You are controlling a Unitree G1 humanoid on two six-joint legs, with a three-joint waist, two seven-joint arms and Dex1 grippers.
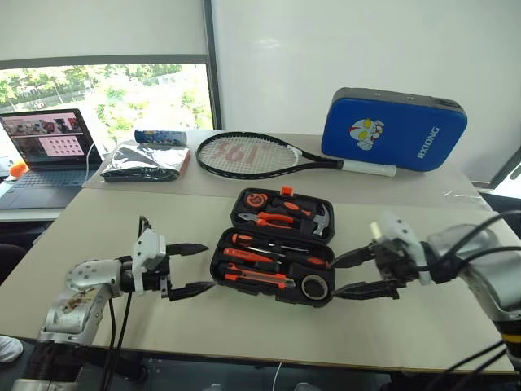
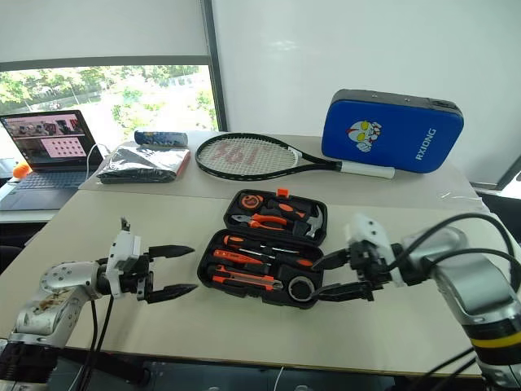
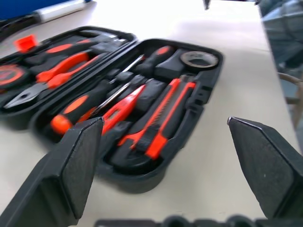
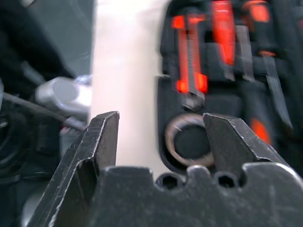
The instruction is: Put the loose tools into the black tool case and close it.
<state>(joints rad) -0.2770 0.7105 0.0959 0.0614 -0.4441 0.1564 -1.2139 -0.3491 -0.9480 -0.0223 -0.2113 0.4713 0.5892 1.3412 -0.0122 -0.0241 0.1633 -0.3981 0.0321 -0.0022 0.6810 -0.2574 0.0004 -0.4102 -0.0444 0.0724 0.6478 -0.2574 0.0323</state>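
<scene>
The black plastic tool case [image 1: 277, 244] lies open flat in the middle of the pale bench [image 1: 244, 322]. Its lid half, with a small orange latch [image 1: 286, 191], sits at 12 o'clock and its tray half at 6 o'clock.

In the tray half, two screwdrivers with orange and black handles [image 1: 242, 239] lie near the hinge. A thin all-orange tester screwdriver [image 3: 124, 106] lies beside them. An orange and black utility knife [image 1: 256, 274] lies along the front edge. A small round grey roll of tape sits in the corner at 4 o'clock of the case. All of them rest in their slots.

The left gripper [image 1: 189, 267] hangs just off the case at 9 o'clock, pointing at it. Its two black fingers are wide apart and hold nothing.

The right gripper [image 1: 354, 274] hangs just off the case at 3 o'clock, close to the roll of tape. Its fingers are apart too, with nothing between them.

On the far bench at 12 o'clock lie a black tennis racket with a white grip [image 1: 244, 155] and a blue padded case with a cartoon figure [image 1: 395, 130]. At 10 o'clock sit a dark folded bundle [image 1: 146, 161] and an open laptop [image 1: 45, 155].
</scene>
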